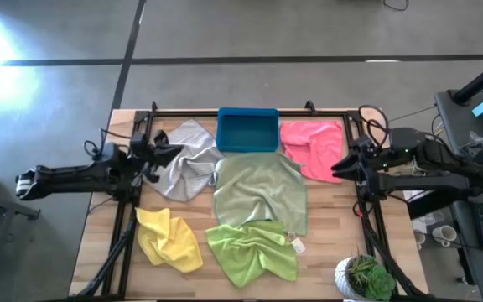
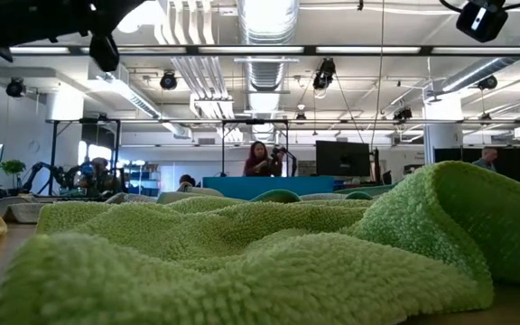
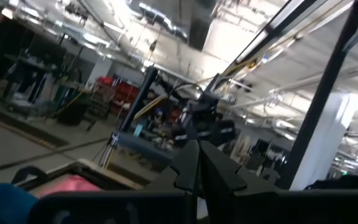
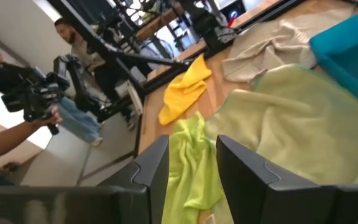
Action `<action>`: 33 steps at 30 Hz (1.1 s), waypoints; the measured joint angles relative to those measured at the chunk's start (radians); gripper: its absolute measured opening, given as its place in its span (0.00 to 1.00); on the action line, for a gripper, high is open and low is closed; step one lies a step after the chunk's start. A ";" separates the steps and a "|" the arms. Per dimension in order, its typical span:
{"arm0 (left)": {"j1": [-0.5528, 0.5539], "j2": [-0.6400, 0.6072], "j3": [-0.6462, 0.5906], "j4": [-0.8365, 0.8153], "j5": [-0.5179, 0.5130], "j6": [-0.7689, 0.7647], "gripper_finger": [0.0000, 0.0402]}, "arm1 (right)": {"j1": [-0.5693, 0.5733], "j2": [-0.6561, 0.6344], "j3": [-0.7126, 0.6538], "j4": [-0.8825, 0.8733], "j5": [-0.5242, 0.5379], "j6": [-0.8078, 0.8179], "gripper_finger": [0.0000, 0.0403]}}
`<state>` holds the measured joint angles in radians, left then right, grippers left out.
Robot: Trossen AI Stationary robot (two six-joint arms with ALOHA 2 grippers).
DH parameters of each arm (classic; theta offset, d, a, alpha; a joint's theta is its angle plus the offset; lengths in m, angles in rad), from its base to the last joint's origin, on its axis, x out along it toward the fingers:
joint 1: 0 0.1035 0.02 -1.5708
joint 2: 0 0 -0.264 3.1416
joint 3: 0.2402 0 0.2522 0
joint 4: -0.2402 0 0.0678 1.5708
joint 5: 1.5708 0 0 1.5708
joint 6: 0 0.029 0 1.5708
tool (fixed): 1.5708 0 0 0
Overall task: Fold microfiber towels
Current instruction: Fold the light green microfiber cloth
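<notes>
Five towels lie crumpled on the wooden table: light grey [image 1: 187,159] at far left, pink [image 1: 313,144] at far right, pale sage green [image 1: 262,193] in the middle, lime green [image 1: 254,247] at near centre, and yellow [image 1: 170,239] at near left. The sage towel's far edge lies against the blue bin [image 1: 247,130]. My left gripper [image 1: 173,153] is shut and empty, raised above the grey towel's left edge. My right gripper [image 1: 338,165] is open and empty, raised above the pink towel's right edge. Its wrist view shows the lime [image 4: 191,162], yellow [image 4: 185,90] and sage [image 4: 291,118] towels.
A potted plant [image 1: 366,277] stands at the table's near right corner. A black frame [image 1: 250,111] runs round the table's far and side edges. A small tag [image 1: 296,245] lies by the lime towel. People [image 4: 17,93] stand beyond the table's near side.
</notes>
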<state>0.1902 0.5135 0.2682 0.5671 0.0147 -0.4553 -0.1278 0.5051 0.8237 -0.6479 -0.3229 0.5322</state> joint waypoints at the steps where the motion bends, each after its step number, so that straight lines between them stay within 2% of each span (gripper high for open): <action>1: 0.000 0.021 0.018 -0.011 0.000 0.000 0.00 | 0.012 0.010 0.004 0.001 0.001 0.010 0.30; 10: -0.001 0.156 0.113 -0.046 0.030 0.141 0.00 | 0.177 0.130 0.081 0.001 0.042 0.095 0.30; 20: -0.001 0.172 0.140 -0.035 0.065 0.176 0.00 | 0.463 0.343 0.218 -0.030 0.304 0.143 0.29; 25: -0.001 0.168 0.139 -0.039 0.160 0.174 0.00 | 0.566 0.462 0.290 -0.129 0.426 0.192 0.25; 33: -0.002 0.166 0.139 -0.036 0.219 0.174 0.00 | 0.633 0.650 0.393 -0.255 0.456 0.272 0.25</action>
<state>0.1886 0.6796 0.4076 0.5315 0.2339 -0.2813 0.5049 1.1550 1.2172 -0.9034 0.1335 0.8038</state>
